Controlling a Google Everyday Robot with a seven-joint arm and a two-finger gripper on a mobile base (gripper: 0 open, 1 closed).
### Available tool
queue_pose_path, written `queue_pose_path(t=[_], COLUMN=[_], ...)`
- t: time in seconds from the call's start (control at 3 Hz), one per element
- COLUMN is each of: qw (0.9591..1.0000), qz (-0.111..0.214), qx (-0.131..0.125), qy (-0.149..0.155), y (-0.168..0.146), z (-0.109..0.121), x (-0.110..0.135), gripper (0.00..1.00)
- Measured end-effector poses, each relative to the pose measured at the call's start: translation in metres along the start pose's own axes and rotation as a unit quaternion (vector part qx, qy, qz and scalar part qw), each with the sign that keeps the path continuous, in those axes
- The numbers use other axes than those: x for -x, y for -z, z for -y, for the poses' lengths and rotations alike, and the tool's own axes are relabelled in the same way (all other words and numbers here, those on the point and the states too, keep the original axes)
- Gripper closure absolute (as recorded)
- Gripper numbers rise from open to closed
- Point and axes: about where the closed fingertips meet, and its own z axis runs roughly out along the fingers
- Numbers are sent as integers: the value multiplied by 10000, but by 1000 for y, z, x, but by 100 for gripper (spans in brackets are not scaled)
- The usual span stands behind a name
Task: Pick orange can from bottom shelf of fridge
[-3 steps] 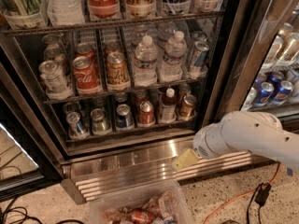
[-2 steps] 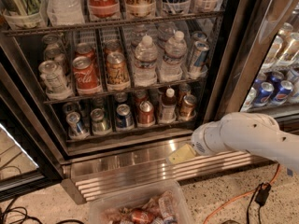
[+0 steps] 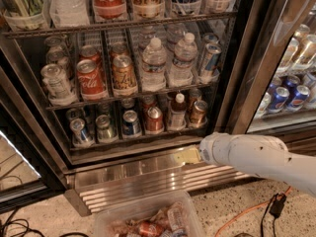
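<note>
- On the bottom shelf (image 3: 140, 138) of the fridge (image 3: 232, 73), lane dividers keep the small cans upright in rows. The orange can (image 3: 198, 112) stands in the rightmost lane, just beside a small bottle (image 3: 178, 110).
- The gripper (image 3: 186, 156) hovers low before the ribbed steel base (image 3: 123, 181), probably staged under the shelf edge. I cannot tell whether it is open or closed, and nothing shows in it.
- The can lies above and slightly right of it, apart.

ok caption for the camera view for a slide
Claw by the fridge's steel base, below the bottom shelf; orange can at the shelf's right end
</note>
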Motion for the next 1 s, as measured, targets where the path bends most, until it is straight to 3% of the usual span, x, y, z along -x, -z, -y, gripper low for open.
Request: queue_pose_path(t=[0.33, 0.67, 1.0], qw=[9972, 9973, 9934], qz=[373, 372, 706], qx=[-484, -474, -646], qy=[-438, -430, -632], y=[0, 0, 3], z=[17, 16, 26], x=[-8, -7, 3], gripper=[0, 0, 0])
